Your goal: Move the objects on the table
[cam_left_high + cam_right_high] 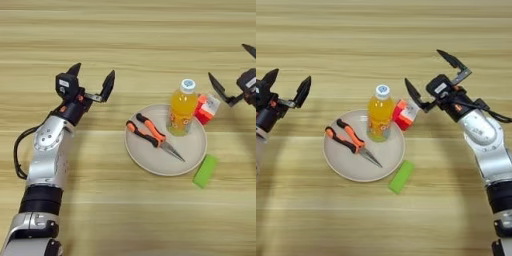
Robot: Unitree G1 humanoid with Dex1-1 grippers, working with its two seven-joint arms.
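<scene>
Light wooden plank surface carrying a round beige plate; on the plate, upright orange-juice bottle with white cap and orange-and-black-handled needle-nose pliers. Small multicoloured puzzle cube just beside the plate's far right rim; green rectangular block near its front right. Left hand spread apart, well left of the plate. Right hand spread apart, near the cube

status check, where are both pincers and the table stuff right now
Left pincer open, empty, left of plate. Right pincer open, empty, beside puzzle cube. Bottle upright and pliers flat on plate. Green block off plate's near edge.
</scene>
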